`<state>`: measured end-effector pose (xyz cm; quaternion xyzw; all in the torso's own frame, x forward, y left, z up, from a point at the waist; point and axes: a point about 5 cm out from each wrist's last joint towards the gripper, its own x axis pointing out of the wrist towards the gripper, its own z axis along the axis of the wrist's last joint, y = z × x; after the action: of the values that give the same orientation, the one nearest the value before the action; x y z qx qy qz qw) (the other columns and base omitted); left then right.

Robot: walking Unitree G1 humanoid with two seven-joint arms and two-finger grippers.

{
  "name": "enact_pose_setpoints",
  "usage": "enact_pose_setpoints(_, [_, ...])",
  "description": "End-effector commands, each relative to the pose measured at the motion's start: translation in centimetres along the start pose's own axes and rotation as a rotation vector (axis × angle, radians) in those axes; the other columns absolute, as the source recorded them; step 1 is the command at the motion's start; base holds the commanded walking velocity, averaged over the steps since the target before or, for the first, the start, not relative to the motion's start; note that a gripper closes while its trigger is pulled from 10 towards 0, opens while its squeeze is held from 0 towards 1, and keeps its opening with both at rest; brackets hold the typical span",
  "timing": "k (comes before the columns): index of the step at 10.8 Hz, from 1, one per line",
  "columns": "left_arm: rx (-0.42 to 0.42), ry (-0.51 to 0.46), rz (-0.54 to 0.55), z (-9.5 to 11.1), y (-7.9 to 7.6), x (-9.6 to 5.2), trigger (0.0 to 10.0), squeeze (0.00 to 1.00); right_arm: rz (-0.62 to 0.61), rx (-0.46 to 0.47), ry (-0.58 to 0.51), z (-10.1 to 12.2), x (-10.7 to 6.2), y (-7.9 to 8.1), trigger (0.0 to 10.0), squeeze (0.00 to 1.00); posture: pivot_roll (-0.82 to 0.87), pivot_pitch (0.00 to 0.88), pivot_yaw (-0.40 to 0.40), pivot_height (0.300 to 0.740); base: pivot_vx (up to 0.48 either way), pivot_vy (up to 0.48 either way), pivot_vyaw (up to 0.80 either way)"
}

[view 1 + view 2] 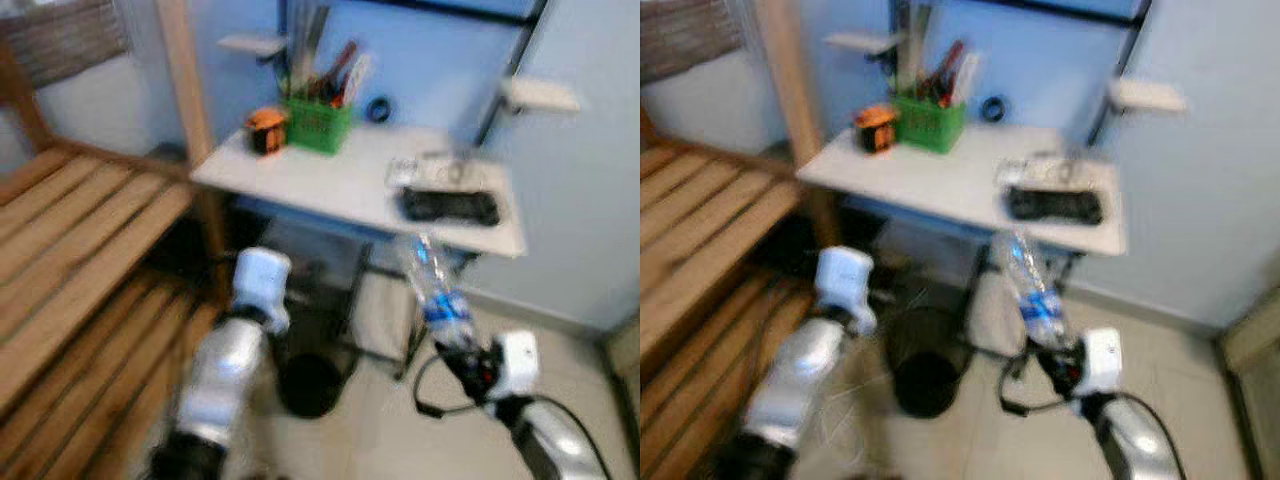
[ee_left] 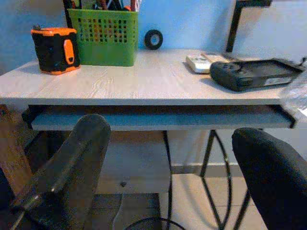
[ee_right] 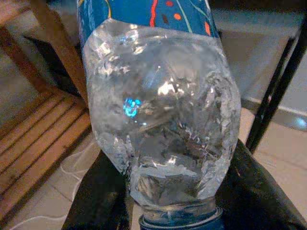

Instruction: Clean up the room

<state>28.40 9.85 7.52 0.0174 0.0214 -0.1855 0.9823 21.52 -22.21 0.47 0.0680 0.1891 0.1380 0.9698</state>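
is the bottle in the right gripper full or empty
Empty, it seems: the plastic bottle is clear and crumpled, held cap-end down in the right gripper.

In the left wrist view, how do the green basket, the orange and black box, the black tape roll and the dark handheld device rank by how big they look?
1. Green basket and dark handheld device: these look alike in extent, and the device lies flatter, so I won't rank them.
2. Orange and black box.
3. Black tape roll, clearly smallest, though it sits farthest back on the desk.
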Motion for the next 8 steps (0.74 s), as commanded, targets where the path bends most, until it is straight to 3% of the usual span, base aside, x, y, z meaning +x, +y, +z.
enact_pose_setpoints(1, [0.015, -0.008, 0.000, 0.4, 0.2, 0.2, 10.0, 0.00, -0.034, -0.019, -0.025, 0.7, 0.4, -0.5, 10.0, 0.00, -0.03, 0.000, -0.050, 0.740, 0.000, 0.000, 0.00])
enact_pose_setpoints(3, [0.016, -0.004, 0.013, 0.2, 0.1, 0.4, 10.0, 0.00, -0.061, -0.032, 0.016, 0.5, 1.6, -0.6, 10.0, 0.00, -0.01, 0.000, -0.066, 0.740, 0.000, 0.000, 0.00])
enact_pose_setpoints(6, [0.035, -0.002, 0.017, 0.3, 0.3, 0.6, 10.0, 0.00, -0.184, -0.035, -0.083, 2.5, 2.8, -1.3, 10.0, 0.00, 0.00, 0.000, -0.066, 0.740, 0.000, 0.000, 0.00])
enact_pose_setpoints(8, [0.038, -0.003, 0.033, 0.4, 0.5, 0.8, 10.0, 0.00, -0.177, -0.033, -0.102, 2.8, 3.4, -0.4, 10.0, 0.00, 0.01, 0.000, -0.065, 0.740, 0.000, 0.000, 0.00])
